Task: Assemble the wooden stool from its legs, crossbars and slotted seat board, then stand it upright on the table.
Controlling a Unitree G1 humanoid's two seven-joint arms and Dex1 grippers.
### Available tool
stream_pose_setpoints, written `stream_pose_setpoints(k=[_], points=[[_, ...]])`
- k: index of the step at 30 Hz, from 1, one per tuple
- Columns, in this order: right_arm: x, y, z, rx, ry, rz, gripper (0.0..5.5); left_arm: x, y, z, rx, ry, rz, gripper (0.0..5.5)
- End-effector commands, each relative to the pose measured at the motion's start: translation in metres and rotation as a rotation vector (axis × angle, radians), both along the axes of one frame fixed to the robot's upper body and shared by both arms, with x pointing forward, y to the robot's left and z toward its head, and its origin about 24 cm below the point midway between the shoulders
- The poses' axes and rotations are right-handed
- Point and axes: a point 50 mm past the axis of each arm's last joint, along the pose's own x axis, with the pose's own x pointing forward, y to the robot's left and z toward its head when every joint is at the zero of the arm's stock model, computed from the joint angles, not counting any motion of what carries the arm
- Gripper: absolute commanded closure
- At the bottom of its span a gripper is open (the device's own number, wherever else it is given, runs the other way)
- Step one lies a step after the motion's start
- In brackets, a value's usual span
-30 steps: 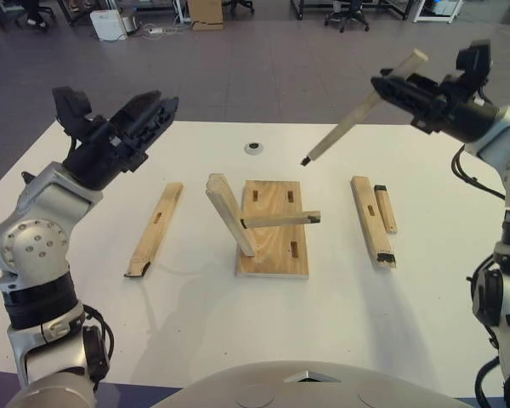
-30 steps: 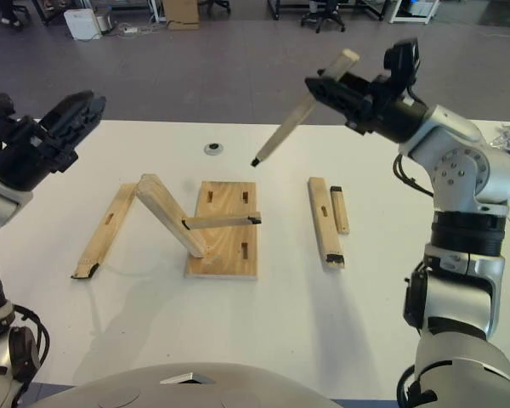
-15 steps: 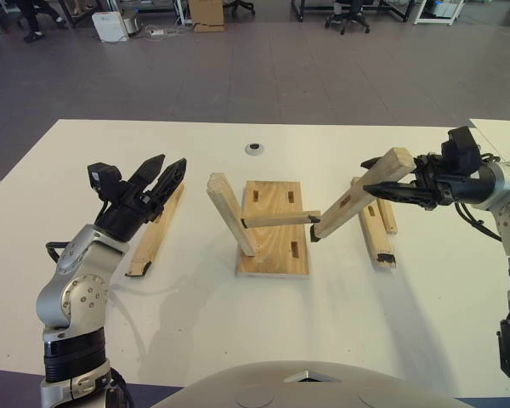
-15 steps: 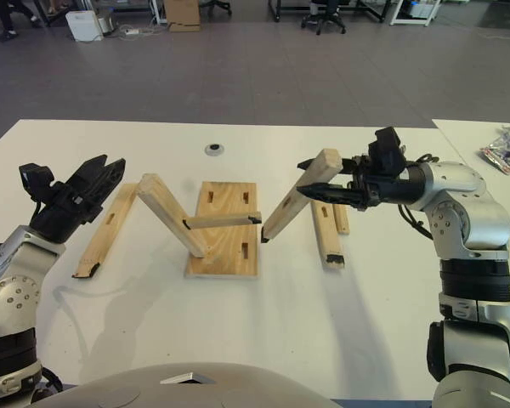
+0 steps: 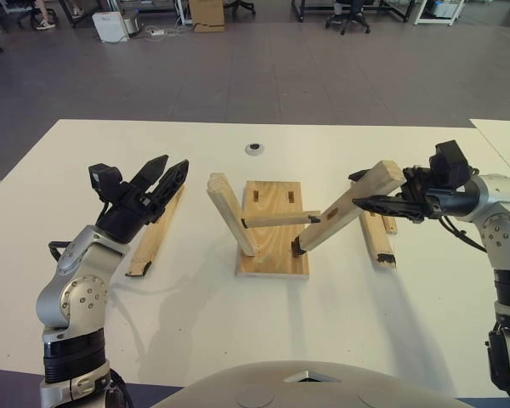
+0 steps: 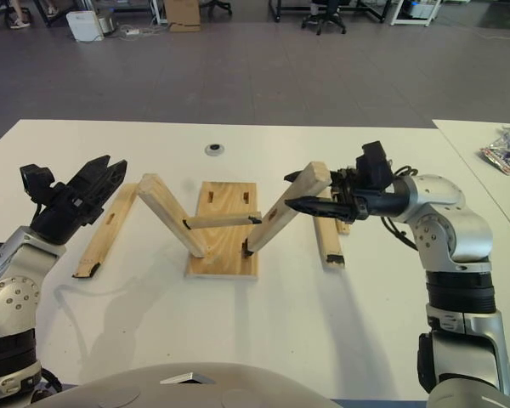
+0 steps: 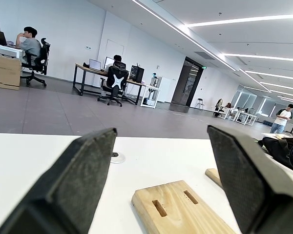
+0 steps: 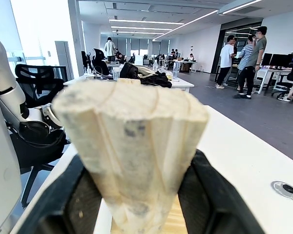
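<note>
The right gripper (image 5: 355,189) clamps the raised top of a pale wooden leg (image 5: 336,219), its dark foot down on the flat slotted seat board (image 5: 268,242) at the centre of the desk (image 5: 365,323), while the left gripper (image 5: 172,163) gapes open.

Left gripper (image 7: 161,132) well above the white table (image 7: 49,156); its two black fingers (image 7: 63,195) stand wide apart, textured pads facing each other, nothing between them; beyond the gap a pale slotted board (image 7: 180,209) lies flat on the table, two short slots cut side by side near its end; the end of a second wooden piece (image 7: 215,174) shows just beside the other finger, apart from the board; small round grommet (image 7: 116,156) set in the table farther out; past the table edge, grey floor, desks with office chairs (image 7: 115,80), a cardboard box (image 7: 4,70), long ceiling light strips.
</note>
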Motion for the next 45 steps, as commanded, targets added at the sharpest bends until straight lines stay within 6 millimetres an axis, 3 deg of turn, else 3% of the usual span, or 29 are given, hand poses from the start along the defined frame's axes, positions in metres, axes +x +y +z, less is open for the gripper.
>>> stream_pose_setpoints(k=[1,5,11,20,23,30,38,42,45], points=[[-0.002,0.004,-0.013,-0.01,0.023,0.014,3.43,-0.001,-0.002,0.004,0.017,-0.011,-0.03,2.08],[-0.001,0.002,-0.021,-0.03,0.026,0.013,3.43,-0.002,-0.001,0.005,0.021,-0.013,-0.032,2.08],[0.014,0.0,-0.012,-0.029,-0.026,-0.013,3.43,-0.005,-0.005,0.003,0.007,-0.012,-0.031,2.08],[0.016,0.013,-0.009,-0.08,-0.051,0.048,3.43,-0.008,-0.01,0.0,-0.016,-0.013,-0.021,2.08],[0.026,0.022,-0.01,-0.102,-0.04,0.029,3.43,-0.007,-0.013,0.0,-0.021,-0.017,-0.025,2.08],[0.037,0.045,-0.021,-0.233,0.046,0.077,3.43,-0.005,-0.02,0.001,-0.03,-0.027,-0.042,2.08],[0.039,0.039,-0.06,-0.444,0.124,0.022,3.43,-0.002,-0.024,0.0,-0.043,-0.037,-0.042,2.08],[0.039,0.037,-0.063,-0.469,0.084,-0.052,3.43,-0.001,-0.025,0.0,-0.045,-0.042,-0.042,2.08],[0.033,0.038,-0.057,-0.475,0.065,-0.004,3.43,-0.001,-0.026,-0.001,-0.044,-0.043,-0.039,2.08]])
